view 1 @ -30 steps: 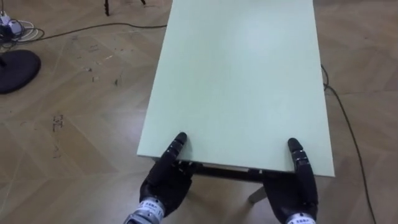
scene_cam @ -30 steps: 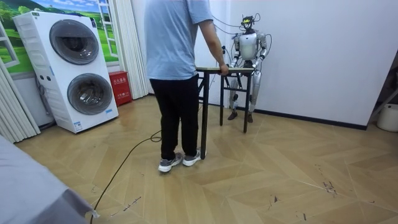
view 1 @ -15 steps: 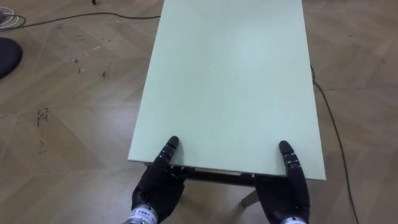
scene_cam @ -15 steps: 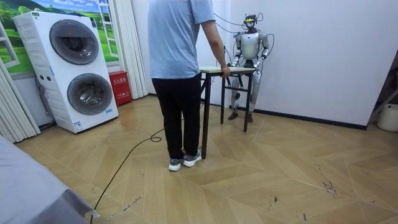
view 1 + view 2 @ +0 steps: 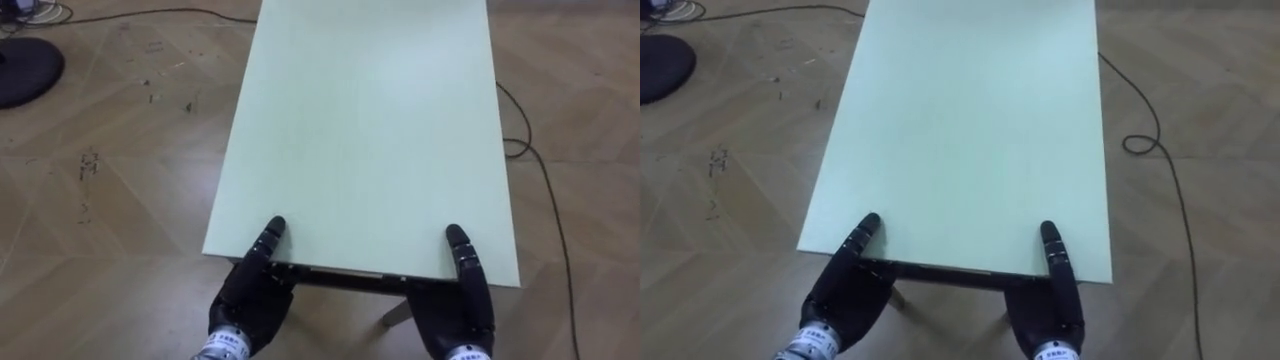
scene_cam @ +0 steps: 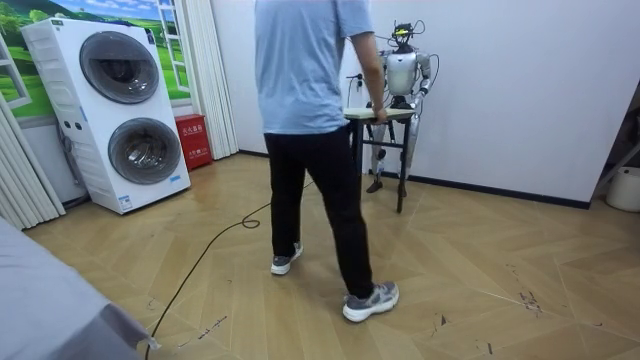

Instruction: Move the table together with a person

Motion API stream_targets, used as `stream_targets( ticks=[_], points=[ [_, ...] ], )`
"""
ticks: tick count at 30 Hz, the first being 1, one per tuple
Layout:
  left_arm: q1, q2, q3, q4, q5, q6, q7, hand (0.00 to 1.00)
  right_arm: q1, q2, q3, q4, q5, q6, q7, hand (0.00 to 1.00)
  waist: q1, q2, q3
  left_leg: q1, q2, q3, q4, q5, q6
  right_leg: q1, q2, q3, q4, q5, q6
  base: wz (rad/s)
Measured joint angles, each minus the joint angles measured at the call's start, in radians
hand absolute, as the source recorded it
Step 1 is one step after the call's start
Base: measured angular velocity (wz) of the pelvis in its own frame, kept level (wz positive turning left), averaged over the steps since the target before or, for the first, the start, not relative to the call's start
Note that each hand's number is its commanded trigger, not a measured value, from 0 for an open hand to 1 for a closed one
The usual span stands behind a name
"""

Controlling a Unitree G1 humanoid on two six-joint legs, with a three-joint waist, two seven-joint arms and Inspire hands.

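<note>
A pale green table (image 5: 370, 130) (image 5: 960, 120) on dark legs stretches away from me. My left hand (image 5: 250, 298) (image 5: 840, 293) grips its near edge at the left corner, thumb lying on top and the fingers underneath. My right hand (image 5: 457, 305) (image 5: 1050, 310) clamps the same edge at the right corner in the same way. In the room view a person (image 6: 310, 150) in a blue shirt and black trousers holds the far end of the table (image 6: 376, 112) and is in mid-stride. I stand at the other end, close to the white wall.
A dark cable (image 5: 545, 200) runs over the wooden floor right of the table. A black round base (image 5: 25, 75) lies at the far left. Stacked washing machines (image 6: 120, 110) stand at the room view's left, with another cable (image 6: 200, 260) on the floor.
The person has taken a long step towards the room view's right, and the table has shifted that way with them. Both my hands keep their hold on the near edge.
</note>
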Motion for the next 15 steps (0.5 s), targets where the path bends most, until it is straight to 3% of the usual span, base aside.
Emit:
stream_targets(
  ticks=[4, 8, 12, 13, 15],
  points=[
    [0.006, -0.007, 0.002, -0.008, -0.002, 0.0, 0.0, 1.0, -0.01, 0.0, -0.007, -0.001, -0.02, 0.002, 0.0, 1.0, 0.002, 0.018, 0.0025, -0.029, -0.002, -0.056, 0.015, -0.001, -0.001, 0.009, -0.003, -0.043, 0.003, -0.003, 0.003, 0.39],
    [0.005, -0.01, 0.003, -0.014, -0.007, -0.002, 0.002, 1.0, -0.031, -0.015, -0.005, -0.002, -0.02, -0.001, -0.002, 1.0, 0.005, 0.022, 0.0025, -0.041, -0.019, -0.087, 0.038, -0.001, 0.0, 0.009, -0.022, -0.044, 0.036, -0.032, 0.01, 0.35],
    [0.005, -0.02, 0.001, -0.014, -0.001, -0.014, 0.007, 1.0, -0.037, -0.015, 0.003, -0.003, -0.019, -0.002, -0.011, 1.0, 0.004, 0.033, 0.0056, -0.047, -0.038, -0.08, 0.064, -0.009, 0.013, -0.02, -0.07, -0.046, 0.168, -0.071, 0.019, 0.41],
    [0.005, -0.023, 0.0, -0.014, -0.002, -0.014, 0.008, 1.0, -0.036, -0.016, -0.001, -0.002, -0.019, -0.001, -0.011, 1.0, -0.001, 0.044, 0.0121, -0.047, -0.045, -0.088, 0.071, -0.015, 0.019, -0.032, -0.088, -0.044, 0.231, -0.073, 0.02, 0.52],
    [0.006, -0.024, -0.009, -0.011, 0.0, -0.014, 0.014, 1.0, -0.027, -0.016, -0.01, -0.002, -0.019, 0.001, -0.011, 1.0, -0.014, 0.047, 0.0145, -0.043, -0.065, -0.13, 0.079, -0.019, 0.026, -0.059, -0.123, -0.021, 0.337, -0.077, 0.022, 0.69]
  ],
)
